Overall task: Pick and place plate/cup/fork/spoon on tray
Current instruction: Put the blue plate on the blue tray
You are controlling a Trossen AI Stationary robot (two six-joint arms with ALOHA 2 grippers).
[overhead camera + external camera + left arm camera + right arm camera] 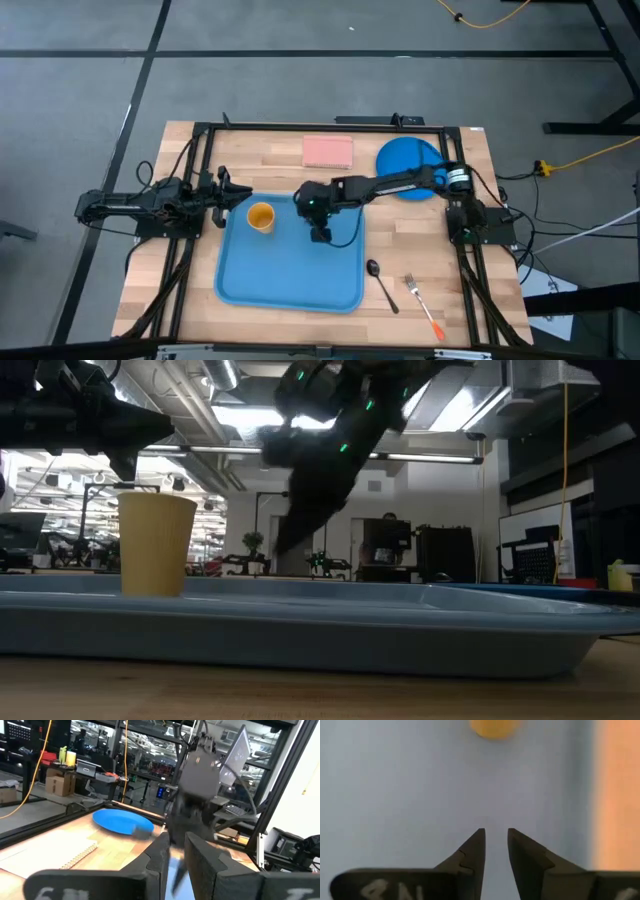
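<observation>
Plate (408, 156) lies behind the right gripper (320, 232), near that arm's base. Its jaws hang a little apart over the tray (290, 290), holding nothing.

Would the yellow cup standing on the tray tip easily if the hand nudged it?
Probably. The cup stands upright, taller than wide, narrowing toward its base, so a high nudge may topple it. It looks like thin paper, likely light. On the smooth tray it might slide instead.

Cup (494, 728) cut by frame edge; plate (405, 157) partly under right arm.
</observation>
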